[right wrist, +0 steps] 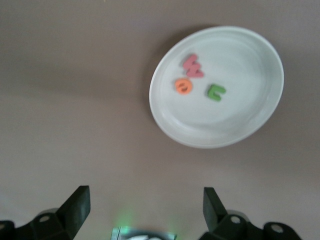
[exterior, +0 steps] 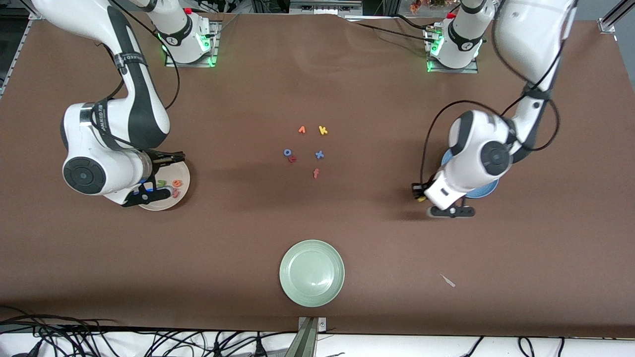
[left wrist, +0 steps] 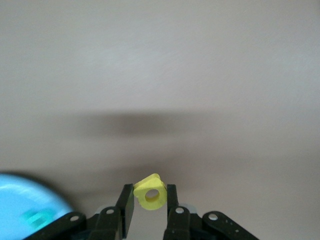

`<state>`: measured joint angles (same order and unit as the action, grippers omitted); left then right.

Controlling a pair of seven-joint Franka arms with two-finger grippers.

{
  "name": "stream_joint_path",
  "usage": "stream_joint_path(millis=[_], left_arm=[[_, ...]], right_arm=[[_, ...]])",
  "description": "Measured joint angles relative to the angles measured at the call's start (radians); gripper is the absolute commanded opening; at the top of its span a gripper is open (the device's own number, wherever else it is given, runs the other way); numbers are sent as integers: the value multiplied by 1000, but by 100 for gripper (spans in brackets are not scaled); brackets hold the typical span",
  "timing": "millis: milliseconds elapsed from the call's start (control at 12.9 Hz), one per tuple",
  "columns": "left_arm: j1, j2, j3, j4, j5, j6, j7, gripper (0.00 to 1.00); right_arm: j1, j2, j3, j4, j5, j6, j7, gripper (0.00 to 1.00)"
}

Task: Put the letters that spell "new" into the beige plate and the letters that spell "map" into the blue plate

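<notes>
pale green plate (exterior: 311, 279) sits closest to the front camera, plain, about midway between the two ends of the table (exterior: 347, 223).

beige plate (exterior: 179, 184) is at the right arm's end, partly under that arm's wrist. the wrist view shows it whole, with the pinkish-red "w" (right wrist: 193, 66), orange "e" (right wrist: 183, 86) and green "n" (right wrist: 215, 92) lying in it, all close together and off-centre. right gripper (right wrist: 146, 205) hangs above the bare table just beside that plate, fingers spread wide and holding nothing.

blue plate (exterior: 483, 191) is at the left arm's end, mostly hidden under that arm. in the left wrist view one edge of it shows, with the teal letter (left wrist: 34, 218) lying in it. can't see the blue "m" anywhere.

left gripper (left wrist: 150, 201) is clamped on the yellow letter (left wrist: 150, 193), pinched between both fingertips, round hole facing the camera. it's over the bare table right beside the blue plate, not over the plate.

middle of the table has the leftover small stuff, farther from the camera than the green plate: an orange letter (exterior: 302, 130) next to the yellow "k" (exterior: 323, 130), then the blue "o" (exterior: 287, 152) with a small red letter (exterior: 292, 159) touching it, the blue "x" (exterior: 319, 154), and the orange-red "f" (exterior: 316, 173) nearest the camera of that bunch.
</notes>
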<state>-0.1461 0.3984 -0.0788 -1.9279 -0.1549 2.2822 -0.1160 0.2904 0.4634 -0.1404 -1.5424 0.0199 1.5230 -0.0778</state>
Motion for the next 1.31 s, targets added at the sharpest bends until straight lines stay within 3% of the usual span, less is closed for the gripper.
stream_joint_path(millis=[232, 386, 464, 541, 773, 1082, 1314], left_arm=[[124, -156, 3, -201, 0, -11, 195, 17], [232, -199, 7, -295, 0, -10, 331, 31], [269, -201, 13, -318, 0, -8, 376, 53], [288, -200, 25, -331, 7, -6, 403, 100], [293, -200, 38, -339, 31, -4, 415, 100], [290, -207, 36, -337, 31, 7, 415, 100], [290, -283, 35, -303, 31, 7, 415, 100]], right_arm=[[0, -18, 0, 54, 0, -64, -2, 100], [0, -62, 1, 66, 0, -70, -3, 100], [-5, -96, 12, 64, -1, -68, -4, 100], [-23, -136, 46, 58, -5, -64, -5, 100], [-74, -263, 134, 17, -33, -61, -4, 100], [-159, -379, 134, -3, -45, -61, -4, 100], [-211, -410, 107, -16, -40, -57, -5, 100]])
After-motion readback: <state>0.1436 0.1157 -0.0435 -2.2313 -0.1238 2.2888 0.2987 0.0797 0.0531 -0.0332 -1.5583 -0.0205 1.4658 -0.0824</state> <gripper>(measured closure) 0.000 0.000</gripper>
